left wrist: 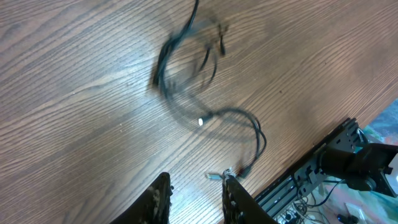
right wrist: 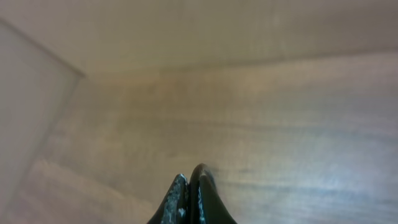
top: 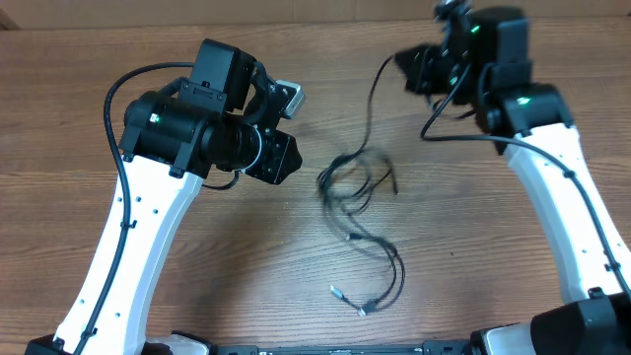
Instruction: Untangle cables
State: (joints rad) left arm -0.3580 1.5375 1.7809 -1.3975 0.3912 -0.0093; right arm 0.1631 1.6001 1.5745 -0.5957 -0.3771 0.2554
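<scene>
Lying looped, thin black cables (top: pixel 343 182) cross wood-grain table (top: pixel 246 276).

Thin black cables (top: pixel 325 182), loosely tangled loops

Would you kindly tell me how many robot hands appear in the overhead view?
2. The left hand sits open, left of the cables; the right hand is at the table's far side, shut, with one cable strand running up to it. None seems hidden.
</scene>
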